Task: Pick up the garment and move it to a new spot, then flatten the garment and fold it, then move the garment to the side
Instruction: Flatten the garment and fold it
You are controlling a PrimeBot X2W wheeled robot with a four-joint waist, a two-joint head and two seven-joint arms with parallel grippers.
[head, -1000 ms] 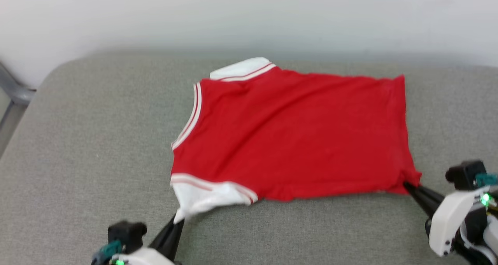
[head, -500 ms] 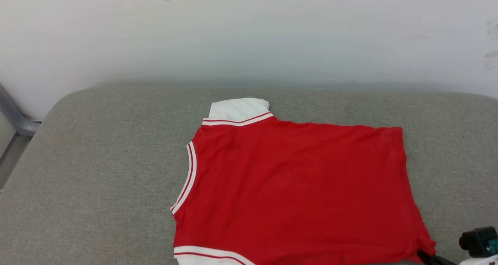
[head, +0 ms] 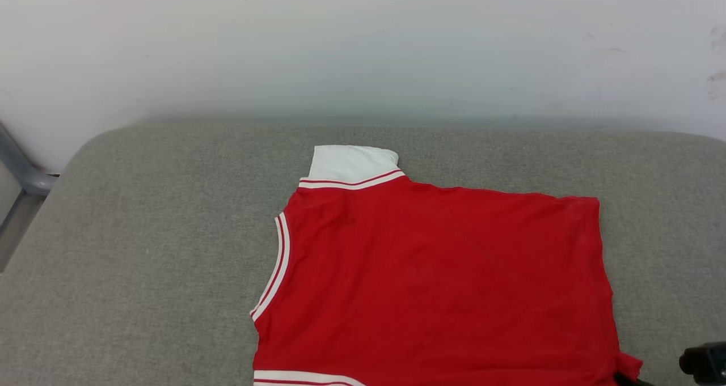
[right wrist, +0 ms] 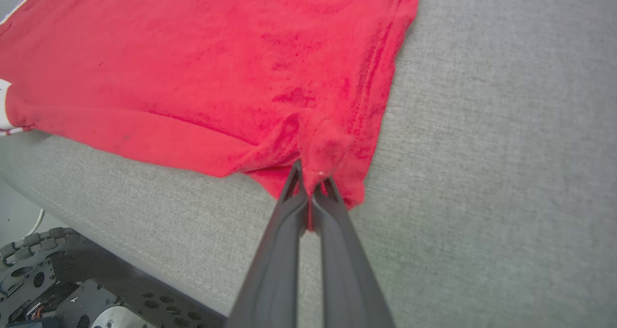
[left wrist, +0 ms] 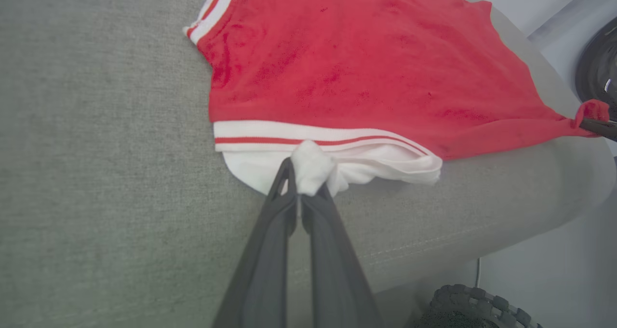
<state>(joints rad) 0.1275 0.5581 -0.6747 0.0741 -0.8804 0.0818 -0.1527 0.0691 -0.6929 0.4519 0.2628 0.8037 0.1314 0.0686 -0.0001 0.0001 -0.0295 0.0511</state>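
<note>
Grey cushion [head: 142,233] below pale wall [head: 363,46] | garment [head: 437,284] lies plain red side up by the front edge, smoother than a second ago | left pincer [left wrist: 303,183] clenched on white sleeve [left wrist: 376,166], right pincer [right wrist: 311,178] clenched on red hem corner [right wrist: 332,150] | flattening looks nearly done, folding next

a grey upholstered cushion [head: 142,250] carries the red garment [head: 431,278], spread flat.

The grey fabric-covered bench [head: 142,250] lies bare over its left half and along its far edge. The flat red jersey shirt with white sleeves [head: 442,284] covers the near middle and right. A white wall [head: 363,46] rises behind the far edge.
</note>
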